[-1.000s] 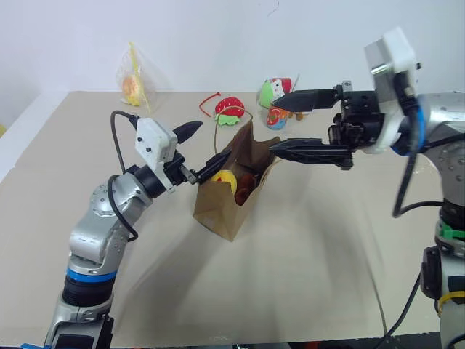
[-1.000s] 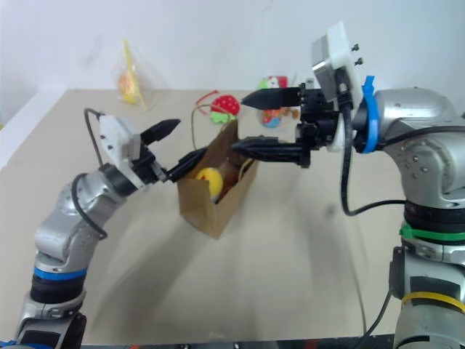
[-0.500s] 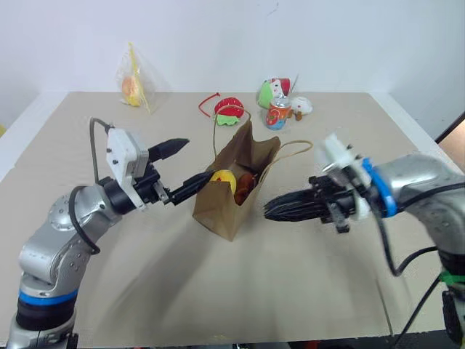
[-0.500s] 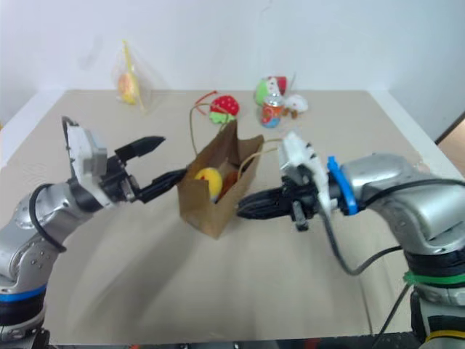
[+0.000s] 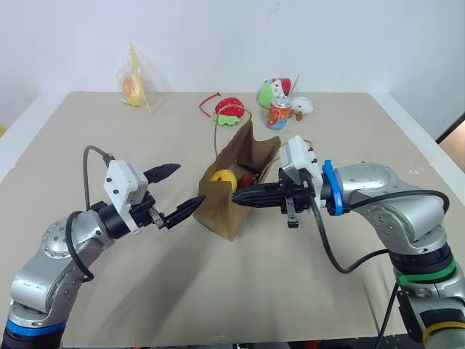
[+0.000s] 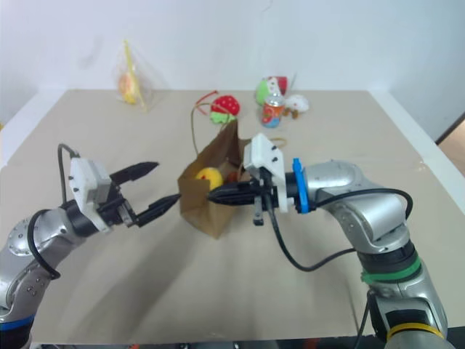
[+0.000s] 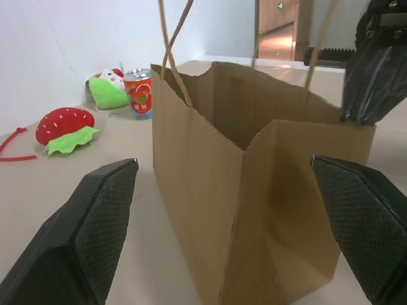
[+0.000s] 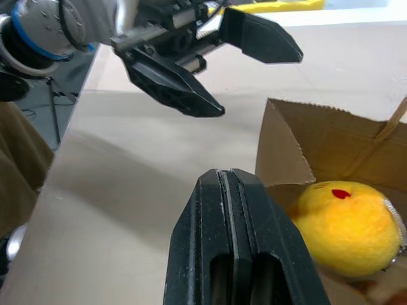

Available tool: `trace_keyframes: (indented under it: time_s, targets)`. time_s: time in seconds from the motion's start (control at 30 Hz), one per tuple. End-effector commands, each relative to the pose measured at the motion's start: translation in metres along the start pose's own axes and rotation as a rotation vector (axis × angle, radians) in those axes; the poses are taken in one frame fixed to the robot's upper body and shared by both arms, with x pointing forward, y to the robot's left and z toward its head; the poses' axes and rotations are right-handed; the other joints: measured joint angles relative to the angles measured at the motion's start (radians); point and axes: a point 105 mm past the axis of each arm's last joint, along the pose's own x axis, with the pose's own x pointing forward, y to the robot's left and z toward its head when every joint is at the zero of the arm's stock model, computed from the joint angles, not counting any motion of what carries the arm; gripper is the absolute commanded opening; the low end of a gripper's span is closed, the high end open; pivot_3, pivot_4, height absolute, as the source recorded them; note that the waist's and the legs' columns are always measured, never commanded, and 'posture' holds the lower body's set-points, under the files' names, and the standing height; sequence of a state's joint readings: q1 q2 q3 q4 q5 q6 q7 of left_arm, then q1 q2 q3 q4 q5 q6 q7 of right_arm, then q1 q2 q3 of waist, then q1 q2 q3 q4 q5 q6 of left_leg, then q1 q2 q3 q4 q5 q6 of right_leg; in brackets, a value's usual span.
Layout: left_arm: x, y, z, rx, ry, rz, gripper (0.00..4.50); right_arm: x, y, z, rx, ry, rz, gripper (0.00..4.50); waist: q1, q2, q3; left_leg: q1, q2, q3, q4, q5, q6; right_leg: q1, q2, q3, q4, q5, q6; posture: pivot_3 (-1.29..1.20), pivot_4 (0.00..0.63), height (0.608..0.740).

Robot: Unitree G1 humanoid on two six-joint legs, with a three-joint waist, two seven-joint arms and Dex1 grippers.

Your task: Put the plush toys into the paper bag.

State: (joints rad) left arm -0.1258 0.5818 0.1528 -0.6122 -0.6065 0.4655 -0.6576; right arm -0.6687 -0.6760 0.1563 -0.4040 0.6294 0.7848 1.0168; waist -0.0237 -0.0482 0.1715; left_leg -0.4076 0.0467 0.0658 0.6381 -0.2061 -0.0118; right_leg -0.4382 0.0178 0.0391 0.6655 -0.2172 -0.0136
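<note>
Beige surface (image 5: 312, 283), white wall behind. Head view: paper bag (image 5: 236, 189) stands upright mid-surface, mouth up, long axis running diagonally away toward the strawberry toy (image 5: 230, 109) and can (image 5: 277, 114). Yellow plush (image 5: 223, 179) and brown plush (image 5: 247, 179) sit inside. Left gripper (image 5: 174, 196) fingers spread, just beside the bag's near-left corner. Right gripper (image 5: 240, 196) fingers pressed together, empty, tip at the bag's rim.

Left wrist view: plain brown kraft bag (image 7: 254, 190) between the spread fingers (image 7: 82, 235), cord handles up.

Right wrist view: round yellow plush (image 8: 346, 229), red mark on top, in the open bag.
</note>
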Motion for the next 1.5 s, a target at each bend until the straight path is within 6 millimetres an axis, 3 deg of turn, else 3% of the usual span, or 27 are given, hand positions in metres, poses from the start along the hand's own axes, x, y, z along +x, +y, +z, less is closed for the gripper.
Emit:
trace_keyframes:
  time_s: [0.03, 0.17, 0.33, 0.5, 0.7, 1.1, 1.5]
  targets:
    - [0.003, -0.007, 0.011, 0.045, -0.045, -0.021, 4.50, 0.004, -0.004, 0.010, -0.056, -0.018, -0.018, 0.05, -0.001, 0.000, 0.000, 0.000, 0.000, 0.000, 0.000, 0.000, 0.000, 0.000, 0.000, 0.000, 0.000, 0.000, 0.000, 0.00, 0.150, 0.740]
    - [0.003, -0.006, 0.010, 0.042, -0.045, -0.016, 4.50, -0.005, -0.007, 0.020, -0.062, -0.033, -0.025, 0.05, 0.000, 0.000, 0.000, 0.000, 0.000, 0.000, 0.000, 0.000, 0.000, 0.000, 0.000, 0.000, 0.000, 0.000, 0.000, 0.00, 0.150, 0.740]
    - [0.002, -0.004, 0.008, 0.041, -0.040, -0.013, 4.50, -0.024, 0.009, 0.028, -0.031, -0.020, 0.050, 0.05, 0.000, 0.000, 0.000, 0.000, 0.000, 0.000, 0.000, 0.000, 0.000, 0.000, 0.000, 0.000, 0.000, 0.000, 0.000, 0.00, 0.150, 0.740]
    - [0.004, -0.003, 0.009, 0.048, -0.050, -0.019, 4.50, -0.033, 0.022, 0.010, 0.025, 0.060, 0.096, 0.05, 0.000, 0.000, 0.000, 0.000, 0.000, 0.000, 0.000, 0.000, 0.001, 0.000, 0.000, 0.000, -0.001, 0.000, 0.000, 0.00, 0.150, 0.740]
    - [0.008, -0.011, 0.012, -0.006, -0.072, -0.071, 4.50, -0.019, 0.009, -0.009, 0.001, 0.072, 0.028, 0.05, -0.001, 0.000, 0.000, 0.001, 0.001, 0.000, 0.000, 0.000, 0.001, 0.000, 0.001, 0.000, 0.000, 0.000, 0.000, 0.00, 0.150, 0.740]
    - [0.004, -0.008, 0.011, 0.033, -0.057, -0.061, 4.50, 0.004, -0.009, -0.006, -0.116, 0.020, -0.028, 0.05, 0.000, 0.000, 0.000, 0.000, 0.000, 0.000, 0.000, 0.000, 0.000, 0.000, 0.002, 0.001, 0.000, 0.000, 0.000, 0.00, 0.150, 0.740]
    - [0.007, -0.021, -0.005, -0.019, -0.019, -0.066, 4.50, 0.020, -0.017, -0.015, -0.154, 0.032, -0.027, 0.05, -0.001, 0.000, 0.000, 0.000, 0.001, 0.001, 0.000, 0.000, 0.000, -0.001, 0.001, 0.001, 0.000, 0.000, 0.000, 0.00, 0.150, 0.740]
